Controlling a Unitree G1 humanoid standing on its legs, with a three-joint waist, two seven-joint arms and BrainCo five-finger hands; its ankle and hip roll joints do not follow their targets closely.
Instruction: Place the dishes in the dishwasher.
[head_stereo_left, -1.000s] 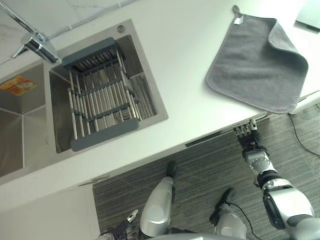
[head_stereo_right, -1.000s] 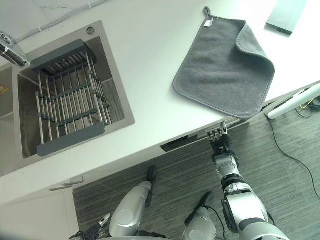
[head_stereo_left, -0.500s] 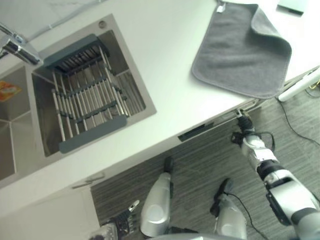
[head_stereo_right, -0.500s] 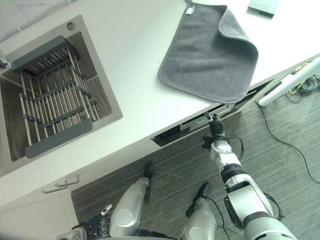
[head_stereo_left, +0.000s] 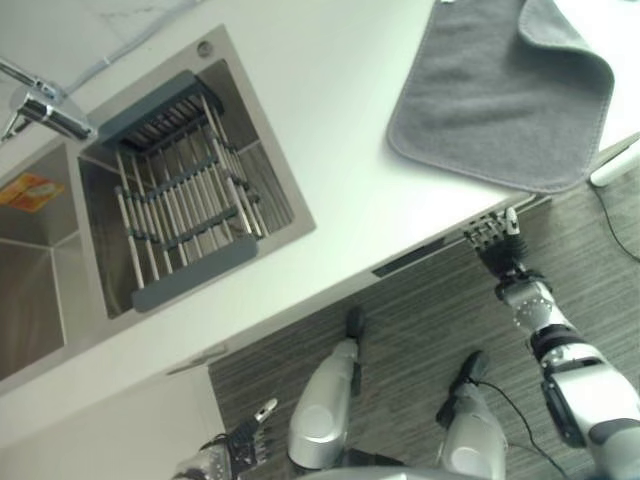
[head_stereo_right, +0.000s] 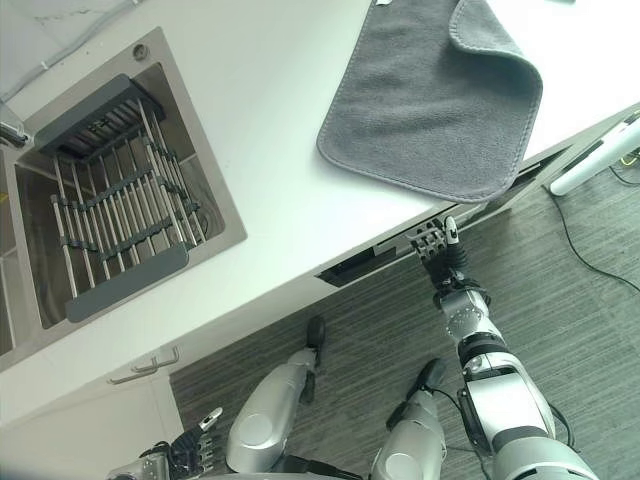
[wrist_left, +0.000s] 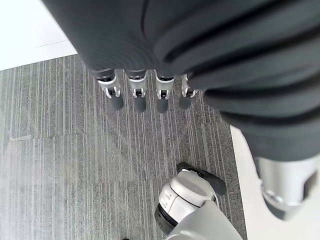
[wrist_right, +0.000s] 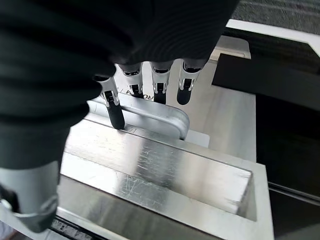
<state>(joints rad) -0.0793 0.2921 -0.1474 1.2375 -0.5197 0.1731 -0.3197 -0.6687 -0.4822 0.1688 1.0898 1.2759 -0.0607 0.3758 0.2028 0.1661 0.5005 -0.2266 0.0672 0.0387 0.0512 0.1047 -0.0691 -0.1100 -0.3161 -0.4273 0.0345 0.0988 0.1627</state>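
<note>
Right hand (head_stereo_right: 438, 250) is held at the dishwasher door (wrist_right: 165, 170) under the surface (head_stereo_left: 350, 180), fingers (wrist_right: 117, 113) straight and released, tips just before the metal handle (wrist_right: 150, 112). The door is judged rigid, heavy and slick; the handle bar should be hooked from above. Left hand (wrist_left: 145, 95) hangs with fingers relaxed; no dishes are seen.

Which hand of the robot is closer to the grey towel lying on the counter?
The right hand: it reaches up at the counter's front edge, just below the grey towel. The left hand hangs low over the floor, far off toward the robot's left.
</note>
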